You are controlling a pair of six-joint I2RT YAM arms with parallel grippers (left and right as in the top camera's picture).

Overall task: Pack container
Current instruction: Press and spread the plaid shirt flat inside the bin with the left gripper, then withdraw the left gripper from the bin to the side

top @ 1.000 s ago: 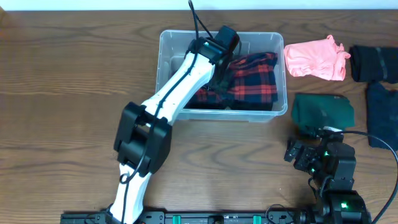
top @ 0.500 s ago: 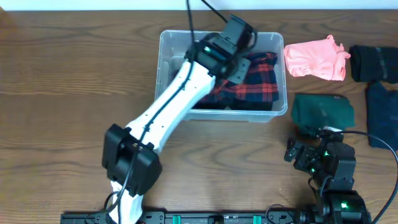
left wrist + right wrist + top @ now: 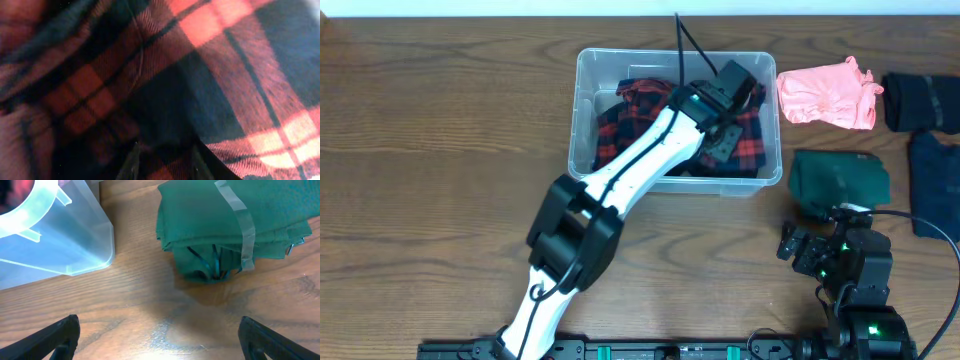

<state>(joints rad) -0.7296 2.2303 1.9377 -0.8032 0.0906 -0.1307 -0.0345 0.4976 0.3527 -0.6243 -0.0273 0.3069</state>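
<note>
The container (image 3: 582, 120), a clear plastic bin, stands at the middle back of the table with a red-and-black plaid garment (image 3: 625, 115) lying in it. My left arm reaches into its right half. There the left gripper (image 3: 725, 138) is pressed down into the plaid cloth. In the left wrist view the plaid garment (image 3: 200, 60) fills the frame, and a fold of it sits between the partly open fingers of the left gripper (image 3: 165, 152). My right gripper (image 3: 162, 330) stands open over bare wood, just short of a folded green garment (image 3: 225, 225).
A pink garment (image 3: 825, 95) lies right of the container. Two dark folded garments (image 3: 920, 100) (image 3: 935, 185) sit at the table's right edge. The green garment (image 3: 840, 180) lies below the pink one. The container's corner (image 3: 60, 235) shows left of the right gripper.
My left arm has swung from the container's middle to its right side, so more of the plaid garment shows at the left. The right arm has not moved.
</note>
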